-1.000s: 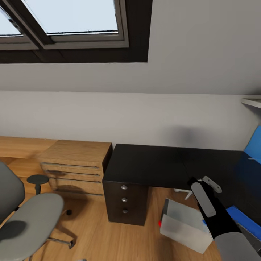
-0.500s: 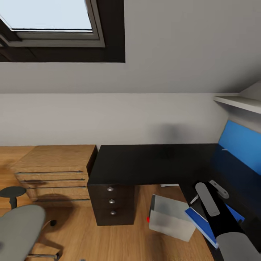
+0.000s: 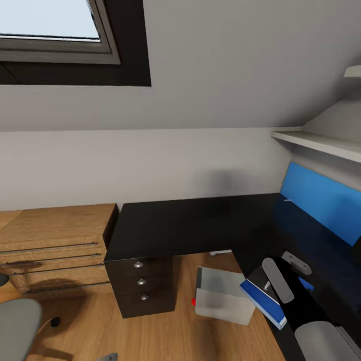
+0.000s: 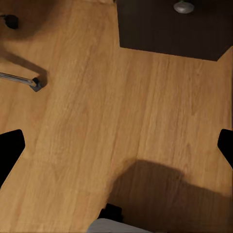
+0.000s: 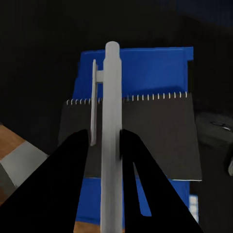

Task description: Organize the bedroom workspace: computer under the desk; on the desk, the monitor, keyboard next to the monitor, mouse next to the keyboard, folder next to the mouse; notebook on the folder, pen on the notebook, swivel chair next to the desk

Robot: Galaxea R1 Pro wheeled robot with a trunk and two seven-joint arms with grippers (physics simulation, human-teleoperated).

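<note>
Fingers of the right gripper (image 5: 102, 145) pinch the pen (image 5: 111, 126), held above the notebook (image 5: 145, 131) on the blue folder (image 5: 141, 68). Beyond, the desk (image 3: 200, 225) stretches; the computer (image 3: 220, 298) sits below it. Left gripper (image 4: 116, 150) fingers are spread above wood floor (image 4: 97, 121).

Desk (image 3: 190, 225) top bare leftward; shelf (image 3: 321, 144) overhangs far right.
</note>
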